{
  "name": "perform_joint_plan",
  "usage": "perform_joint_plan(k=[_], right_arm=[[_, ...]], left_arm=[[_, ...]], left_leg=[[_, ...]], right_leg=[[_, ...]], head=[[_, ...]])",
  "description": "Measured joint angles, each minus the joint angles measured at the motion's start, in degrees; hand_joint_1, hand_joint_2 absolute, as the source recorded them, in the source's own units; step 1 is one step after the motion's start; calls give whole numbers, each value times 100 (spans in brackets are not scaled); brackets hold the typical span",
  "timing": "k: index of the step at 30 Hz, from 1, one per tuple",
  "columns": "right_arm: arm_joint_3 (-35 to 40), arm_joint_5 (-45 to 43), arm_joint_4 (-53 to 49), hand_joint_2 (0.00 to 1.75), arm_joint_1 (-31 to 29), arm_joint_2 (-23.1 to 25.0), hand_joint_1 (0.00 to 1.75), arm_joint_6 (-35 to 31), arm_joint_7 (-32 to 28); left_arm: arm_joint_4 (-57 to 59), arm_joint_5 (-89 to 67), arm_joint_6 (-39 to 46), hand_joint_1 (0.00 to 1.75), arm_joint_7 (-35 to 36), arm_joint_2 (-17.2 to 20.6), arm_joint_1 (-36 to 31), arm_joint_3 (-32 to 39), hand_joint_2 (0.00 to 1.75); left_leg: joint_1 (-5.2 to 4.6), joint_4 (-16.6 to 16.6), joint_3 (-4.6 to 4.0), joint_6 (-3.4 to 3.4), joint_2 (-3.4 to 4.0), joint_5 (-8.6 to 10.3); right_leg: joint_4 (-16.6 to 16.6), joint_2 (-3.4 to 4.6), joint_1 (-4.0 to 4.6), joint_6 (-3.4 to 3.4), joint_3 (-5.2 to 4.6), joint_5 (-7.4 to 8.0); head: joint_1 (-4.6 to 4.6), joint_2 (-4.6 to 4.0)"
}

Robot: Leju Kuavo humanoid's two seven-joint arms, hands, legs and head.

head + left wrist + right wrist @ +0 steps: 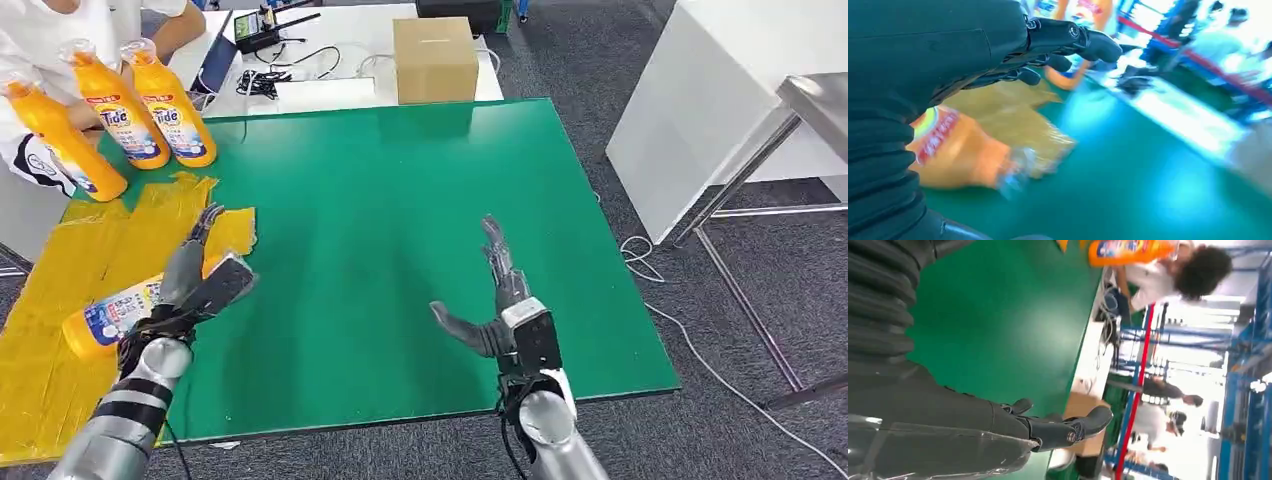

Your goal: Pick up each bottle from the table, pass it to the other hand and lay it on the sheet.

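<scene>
An orange Tide bottle [105,320] lies on its side on the yellow sheet [60,260] at the table's left. My left hand [200,275] hovers over its upper part with fingers stretched out and nothing in them. In the left wrist view the same bottle [963,155] lies below the extended fingers [1068,37], blurred. My right hand [500,300] is open above the green table [400,180], near its front edge, its thumb spread to the left; its fingers [1068,427] are empty. Two more bottles [175,105] stand upright at the far left corner, and a third [60,140] stands beside them.
A person in white [40,30] stands at the far left, with a sleeve by the leftmost upright bottle. A cardboard box [435,58] and cables sit on the white bench behind the table. A white table [720,90] with a metal frame stands to the right.
</scene>
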Motion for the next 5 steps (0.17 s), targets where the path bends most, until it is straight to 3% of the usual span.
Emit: perform_joint_plan(k=[5], right_arm=[[-204,-48,-392,175,379,-81,0,-4,-28]], left_arm=[[-1707,1338,-663,0,-251,30,853,-131,175]], left_leg=[[1,-2,-4,2,-3,-4]], right_leg=[[-1,-1,2,-2,-1,-4]], head=[[0,0]])
